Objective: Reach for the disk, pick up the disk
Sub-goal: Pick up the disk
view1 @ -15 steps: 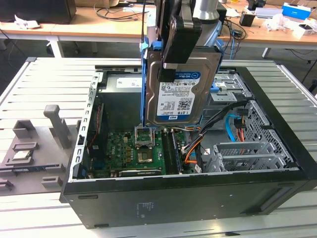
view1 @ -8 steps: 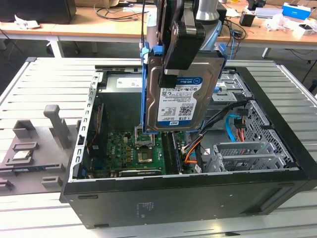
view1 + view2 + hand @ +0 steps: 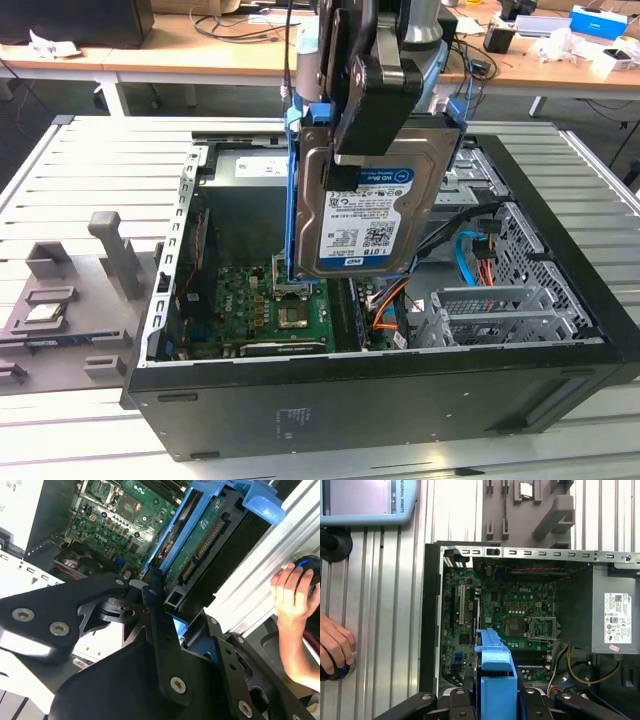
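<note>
The disk [image 3: 368, 222], a silver hard drive with a white-and-blue label and blue side rails, hangs upright above the open computer case [image 3: 330, 400]. My gripper [image 3: 347, 168] is shut on the disk's upper part, one black finger across its labelled face. In the second wrist view the disk [image 3: 202, 537] shows edge-on with its connector side and blue rail, held in the gripper [image 3: 161, 597]. The first wrist view looks straight down on the disk's blue rail [image 3: 495, 672] between the gripper [image 3: 497, 702] fingers, over the motherboard.
The case lies open on a slatted metal table [image 3: 90, 170], with a green motherboard [image 3: 265, 300], orange and blue cables [image 3: 385, 305] and a metal drive cage [image 3: 490, 305] inside. A grey fixture holding a small chip [image 3: 45, 312] stands at the exterior view's left. A person's hand [image 3: 332, 647] rests on the table.
</note>
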